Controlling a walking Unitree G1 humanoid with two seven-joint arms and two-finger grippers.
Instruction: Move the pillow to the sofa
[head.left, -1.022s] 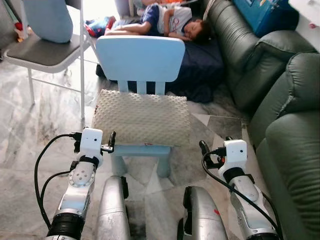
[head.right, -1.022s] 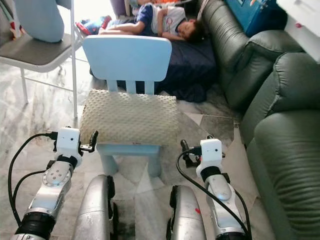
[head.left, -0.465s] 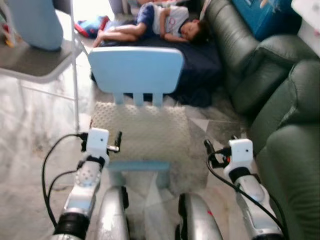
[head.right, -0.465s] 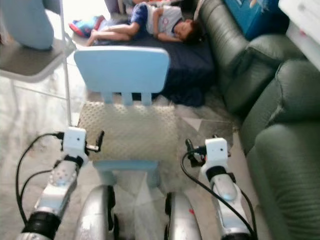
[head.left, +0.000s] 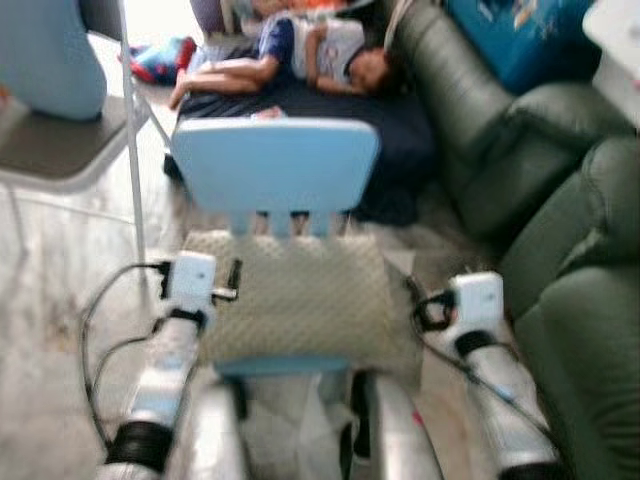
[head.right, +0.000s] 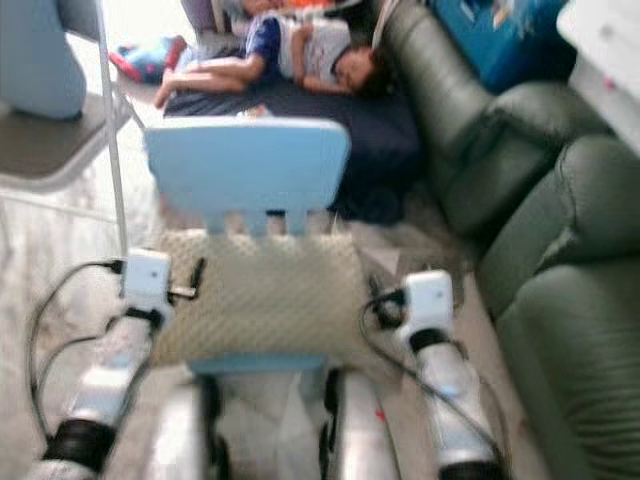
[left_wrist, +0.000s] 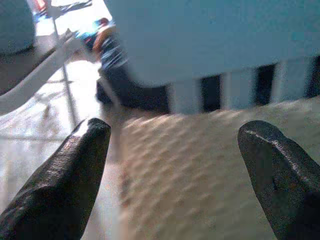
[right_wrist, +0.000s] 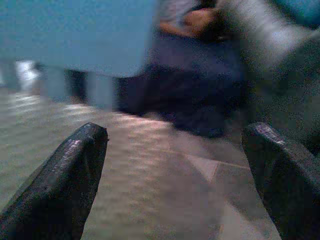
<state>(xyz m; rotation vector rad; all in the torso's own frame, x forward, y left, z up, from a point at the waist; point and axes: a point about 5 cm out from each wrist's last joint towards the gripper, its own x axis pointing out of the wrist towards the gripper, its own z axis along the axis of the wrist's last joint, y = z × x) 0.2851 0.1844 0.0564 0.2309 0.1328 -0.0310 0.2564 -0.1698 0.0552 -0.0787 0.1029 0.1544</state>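
On the seat of a small light-blue chair (head.left: 275, 165) lies the beige dimpled pillow (head.left: 295, 300), flat against the backrest. Left gripper (left_wrist: 175, 165) at its left edge, right gripper (right_wrist: 175, 172) at its right edge, both with fingers spread wide, nothing held. Dark green sofa (head.left: 560, 250) stands right; a person (head.left: 300, 55) lies on a dark mat beyond.

A light blue small chair (head.left: 274, 165) stands just ahead of the grippers. Beyond it a person (head.left: 300, 50) lies on a dark blue mat (head.left: 390, 120), and a grey folding chair (head.left: 60, 150) stands ahead to the left.
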